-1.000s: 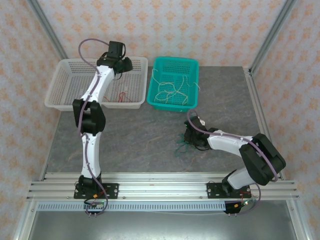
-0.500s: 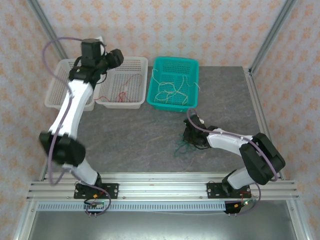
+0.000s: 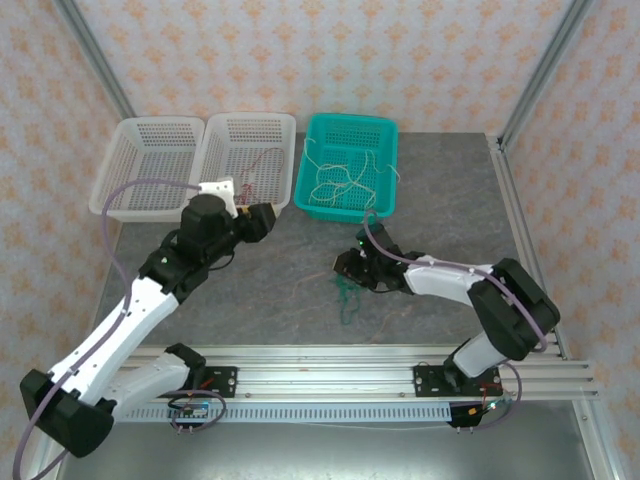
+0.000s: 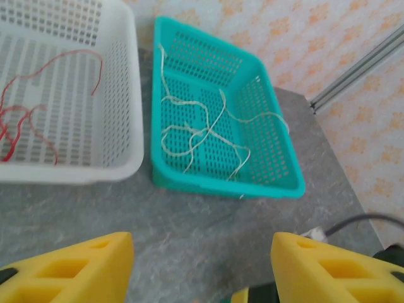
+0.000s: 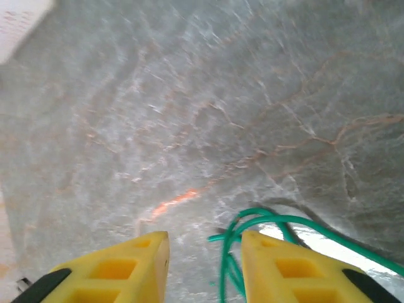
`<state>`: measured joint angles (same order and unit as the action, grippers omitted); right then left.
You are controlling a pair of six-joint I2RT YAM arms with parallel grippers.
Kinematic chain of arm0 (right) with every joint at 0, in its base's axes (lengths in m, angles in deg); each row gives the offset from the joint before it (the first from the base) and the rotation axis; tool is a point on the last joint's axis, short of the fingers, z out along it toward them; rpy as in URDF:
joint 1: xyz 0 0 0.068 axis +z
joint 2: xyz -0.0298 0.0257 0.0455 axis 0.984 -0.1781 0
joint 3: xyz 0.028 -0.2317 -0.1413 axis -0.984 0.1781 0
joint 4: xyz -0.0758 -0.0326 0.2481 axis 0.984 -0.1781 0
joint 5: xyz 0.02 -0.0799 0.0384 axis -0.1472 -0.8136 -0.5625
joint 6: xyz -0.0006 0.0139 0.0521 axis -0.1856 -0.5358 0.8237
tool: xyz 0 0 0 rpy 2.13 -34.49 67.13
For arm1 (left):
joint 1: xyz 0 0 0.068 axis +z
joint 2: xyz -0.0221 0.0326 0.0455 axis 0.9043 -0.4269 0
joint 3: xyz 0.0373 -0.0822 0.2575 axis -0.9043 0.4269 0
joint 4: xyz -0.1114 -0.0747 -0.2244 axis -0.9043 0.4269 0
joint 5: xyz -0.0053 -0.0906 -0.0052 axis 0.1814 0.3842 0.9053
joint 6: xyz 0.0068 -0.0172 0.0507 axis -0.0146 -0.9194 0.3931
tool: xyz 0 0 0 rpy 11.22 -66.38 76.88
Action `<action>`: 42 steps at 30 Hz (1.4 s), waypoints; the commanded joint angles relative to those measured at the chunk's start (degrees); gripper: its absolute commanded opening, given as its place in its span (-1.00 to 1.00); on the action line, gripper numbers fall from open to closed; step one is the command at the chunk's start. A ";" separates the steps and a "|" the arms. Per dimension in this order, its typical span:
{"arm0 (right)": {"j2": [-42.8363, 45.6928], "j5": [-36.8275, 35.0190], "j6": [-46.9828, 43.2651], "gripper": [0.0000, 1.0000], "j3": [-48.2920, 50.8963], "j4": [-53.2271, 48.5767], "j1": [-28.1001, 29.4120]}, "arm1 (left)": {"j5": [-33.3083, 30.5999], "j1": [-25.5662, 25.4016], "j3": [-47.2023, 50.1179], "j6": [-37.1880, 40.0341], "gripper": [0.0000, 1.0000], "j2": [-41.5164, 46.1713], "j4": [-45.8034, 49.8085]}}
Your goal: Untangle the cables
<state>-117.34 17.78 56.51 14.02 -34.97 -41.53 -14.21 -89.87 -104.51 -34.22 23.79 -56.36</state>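
A tangle of green cables [image 3: 345,294] lies on the grey table just in front of my right gripper [image 3: 347,267]. In the right wrist view the green cables [image 5: 253,220] loop up between my yellow fingers [image 5: 285,270], close to the right one and not pinched; the right gripper [image 5: 205,268] is open. Cream-white cables [image 3: 343,181] lie in the teal basket [image 3: 309,206], and red cables [image 3: 245,186] in the nearer white basket [image 3: 284,131]. My left gripper [image 3: 263,221] hovers over the table in front of those baskets, open and holding nothing [image 4: 202,271].
A second white basket [image 3: 112,170] stands at the far left. In the left wrist view the teal basket [image 4: 278,184] and the white basket [image 4: 134,126] stand side by side, with bare table between them and my fingers. Metal frame posts rise at the back corners.
My left arm rose and swung from the white baskets to the table's middle left. My right gripper shifted left and its jaws parted; the green cables moved left with it.
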 commanded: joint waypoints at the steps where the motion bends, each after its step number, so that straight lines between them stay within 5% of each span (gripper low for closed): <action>1: 4.90 -5.23 -3.03 -0.27 -1.97 -2.24 -0.07 | 0.97 -1.00 4.28 -3.89 0.20 1.25 0.99; 8: 13.06 -13.72 -7.40 -0.29 1.24 -9.59 -0.07 | 3.66 -12.26 8.64 -12.79 0.17 -8.15 -8.42; 13: 16.85 -16.58 -7.38 -0.29 4.69 -12.95 -0.16 | 5.72 -19.38 7.67 -19.63 -0.30 -20.50 -15.66; 15: 19.40 -17.01 -6.87 -0.29 5.64 -12.89 -0.16 | 6.50 -21.03 7.51 -21.52 -0.34 -25.04 -19.01; 26: 19.45 -11.75 -6.64 -0.29 6.92 -12.38 -0.11 | 3.65 -22.11 3.57 -20.19 -0.54 -37.80 -19.27; 32: 13.10 -2.30 -7.25 -0.20 7.44 -12.44 0.39 | 3.96 -22.19 5.35 -21.21 -0.55 -38.69 -21.07; 36: 9.03 -1.17 -8.87 -0.18 4.83 -20.99 2.37 | 2.63 -22.17 6.59 -20.75 -0.55 -36.48 -20.34; 42: 8.93 -3.42 -4.28 0.16 4.28 -25.27 8.03 | -0.31 -22.19 6.86 -18.61 -0.54 -33.39 -17.87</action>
<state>-108.99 14.96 49.96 19.86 -56.48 -35.47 -11.09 -111.88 -98.17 -54.55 -11.84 -75.17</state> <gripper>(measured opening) 0.557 0.229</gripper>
